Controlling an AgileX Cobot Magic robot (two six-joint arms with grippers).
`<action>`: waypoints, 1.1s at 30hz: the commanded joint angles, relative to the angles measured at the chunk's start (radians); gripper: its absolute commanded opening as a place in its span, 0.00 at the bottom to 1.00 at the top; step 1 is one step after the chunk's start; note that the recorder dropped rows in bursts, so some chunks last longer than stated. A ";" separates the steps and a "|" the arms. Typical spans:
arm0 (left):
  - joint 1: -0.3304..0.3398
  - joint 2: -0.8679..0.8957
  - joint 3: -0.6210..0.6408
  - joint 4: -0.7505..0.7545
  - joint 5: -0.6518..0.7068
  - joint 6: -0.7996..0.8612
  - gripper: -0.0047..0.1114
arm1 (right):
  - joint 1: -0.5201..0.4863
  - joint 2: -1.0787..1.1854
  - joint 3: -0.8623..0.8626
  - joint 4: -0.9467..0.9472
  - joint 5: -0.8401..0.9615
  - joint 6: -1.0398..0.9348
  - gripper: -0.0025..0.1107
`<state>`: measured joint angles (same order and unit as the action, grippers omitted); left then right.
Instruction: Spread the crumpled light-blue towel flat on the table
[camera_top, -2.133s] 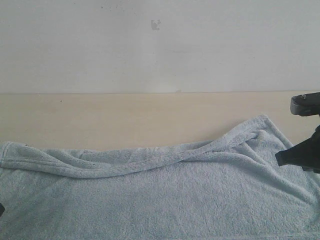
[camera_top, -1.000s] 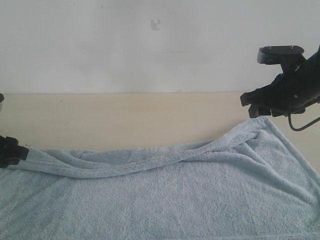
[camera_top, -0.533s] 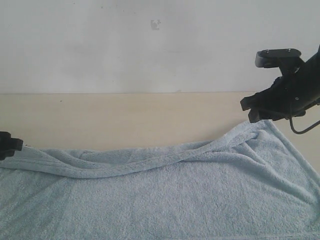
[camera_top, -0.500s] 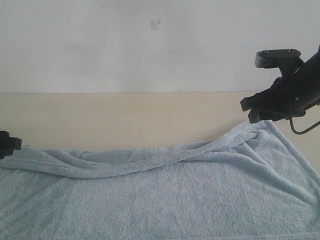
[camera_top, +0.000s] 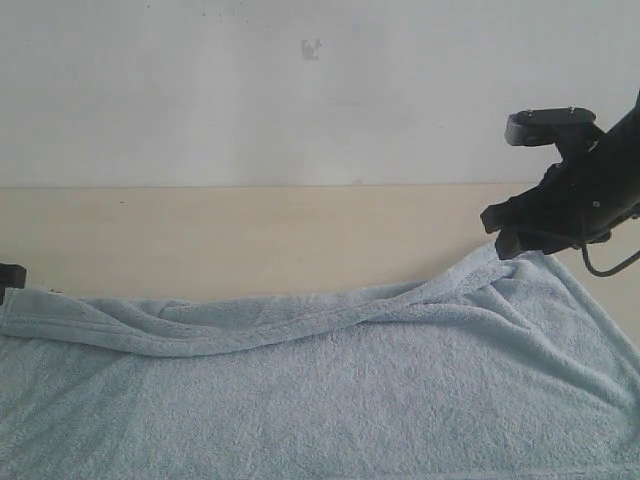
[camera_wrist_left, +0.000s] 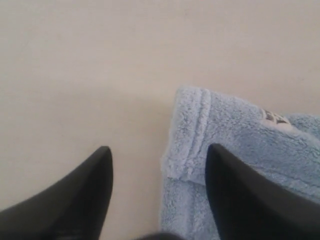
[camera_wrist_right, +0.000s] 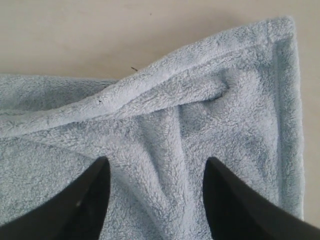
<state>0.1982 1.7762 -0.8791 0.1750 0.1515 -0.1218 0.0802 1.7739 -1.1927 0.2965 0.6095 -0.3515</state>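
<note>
The light-blue towel (camera_top: 330, 390) covers the near part of the beige table (camera_top: 250, 230). Its far edge is folded over into a long ridge (camera_top: 300, 315). My right gripper (camera_top: 510, 235) hovers just above the towel's far right corner. In the right wrist view it (camera_wrist_right: 156, 160) stands open over wrinkled cloth (camera_wrist_right: 200, 105) near the hemmed corner (camera_wrist_right: 282, 30). Only the tip of my left gripper (camera_top: 8, 275) shows at the left edge. In the left wrist view it (camera_wrist_left: 159, 150) is open, with the folded hemmed corner (camera_wrist_left: 200, 130) between the fingers, ungripped. A white label (camera_wrist_left: 275, 117) shows.
A plain white wall (camera_top: 300, 100) rises behind the table's far edge. Bare tabletop (camera_top: 200, 240) runs in a strip between the towel and the wall. Bare table (camera_wrist_left: 75, 75) also lies beside the towel's left corner.
My left gripper has drawn back leftward, almost out of the exterior view. The right gripper has moved toward the far right corner. The towel lies as before.
</note>
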 joint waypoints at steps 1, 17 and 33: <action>0.002 0.047 -0.053 -0.088 0.034 0.083 0.45 | -0.001 -0.001 -0.005 0.030 0.009 -0.034 0.50; 0.159 0.097 -0.157 -0.982 0.289 1.044 0.45 | -0.001 -0.001 -0.005 0.039 0.030 -0.067 0.50; 0.175 0.106 -0.129 -1.171 0.327 1.248 0.46 | -0.001 -0.001 -0.005 0.059 0.032 -0.078 0.50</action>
<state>0.3707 1.8748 -1.0231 -0.9861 0.5018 1.1010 0.0802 1.7739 -1.1927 0.3479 0.6390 -0.4175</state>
